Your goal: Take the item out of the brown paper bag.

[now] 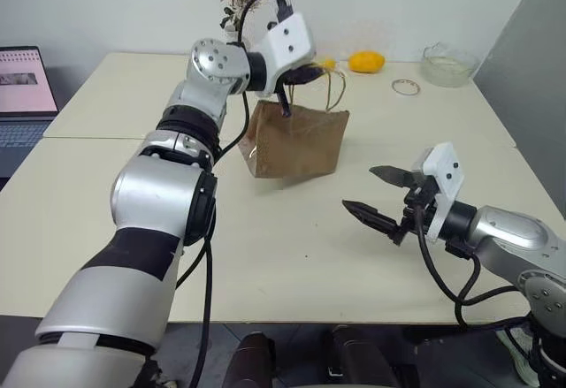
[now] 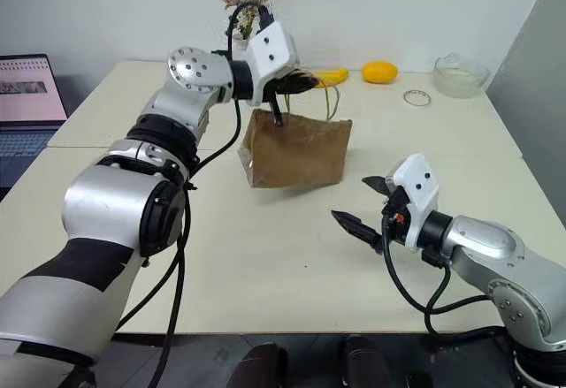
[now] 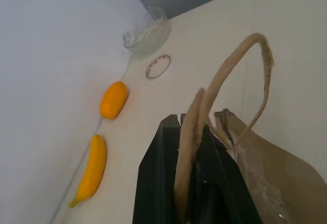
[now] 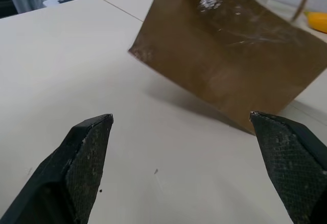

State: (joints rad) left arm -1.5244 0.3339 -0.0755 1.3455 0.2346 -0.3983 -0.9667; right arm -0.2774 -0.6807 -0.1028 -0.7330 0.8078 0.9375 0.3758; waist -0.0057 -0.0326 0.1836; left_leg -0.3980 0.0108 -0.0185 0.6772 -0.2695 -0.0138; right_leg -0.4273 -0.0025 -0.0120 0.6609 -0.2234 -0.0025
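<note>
While clamped tight on a cord handle (image 3: 196, 132) of the brown paper bag (image 1: 296, 140) hanging tilted just below, left gripper (image 1: 285, 105); ahead of the bag, right gripper (image 1: 382, 198), spread wide and empty.

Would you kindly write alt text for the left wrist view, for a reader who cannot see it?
The left gripper is shut on a cord handle of the brown paper bag. On the table beyond lie a banana, an orange-yellow fruit, a ring and a glass bowl.
</note>
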